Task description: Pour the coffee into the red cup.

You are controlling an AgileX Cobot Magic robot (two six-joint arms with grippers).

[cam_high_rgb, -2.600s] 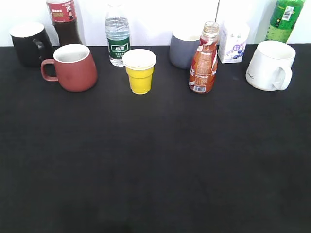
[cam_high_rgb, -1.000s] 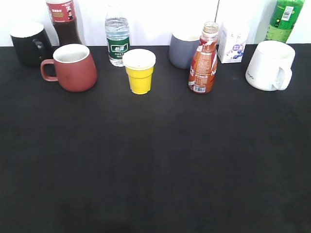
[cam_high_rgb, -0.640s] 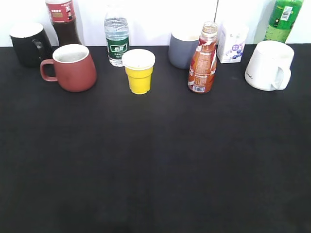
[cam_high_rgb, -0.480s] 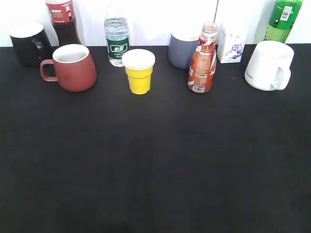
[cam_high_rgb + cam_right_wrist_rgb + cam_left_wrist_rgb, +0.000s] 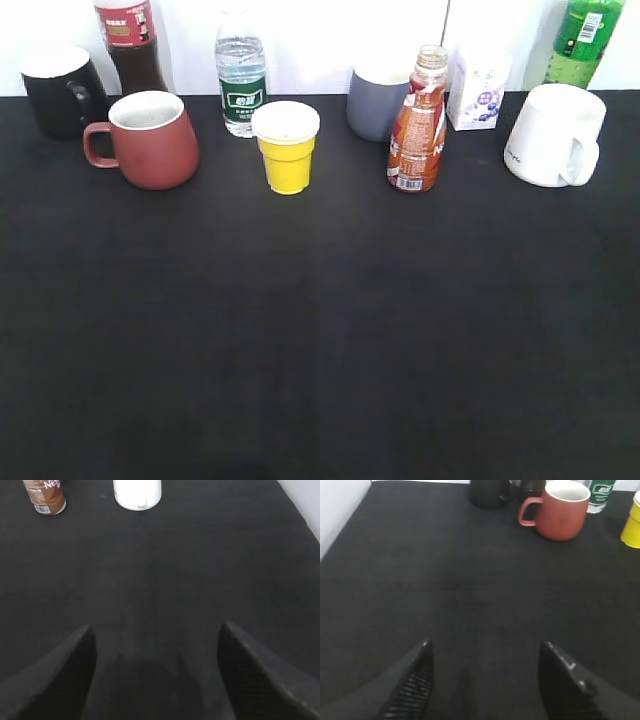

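Observation:
The coffee bottle [image 5: 418,128], with a brown-orange and white label and no cap, stands upright at the back right of centre; it also shows in the right wrist view [image 5: 44,496]. The red cup [image 5: 150,140] stands at the back left with its handle to the left; it also shows in the left wrist view [image 5: 561,510]. My left gripper [image 5: 485,647] is open and empty over bare black cloth, well short of the red cup. My right gripper [image 5: 156,630] is open and empty over bare cloth, well short of the coffee bottle. Neither gripper shows in the exterior view.
Along the back stand a black mug [image 5: 62,90], a dark bottle with a red label [image 5: 130,45], a water bottle [image 5: 242,85], a yellow cup [image 5: 287,147], a grey cup [image 5: 377,100], a small carton [image 5: 480,90], a white mug [image 5: 555,135] and a green bottle [image 5: 585,40].
None of the objects has moved. The exterior view has shifted very slightly.

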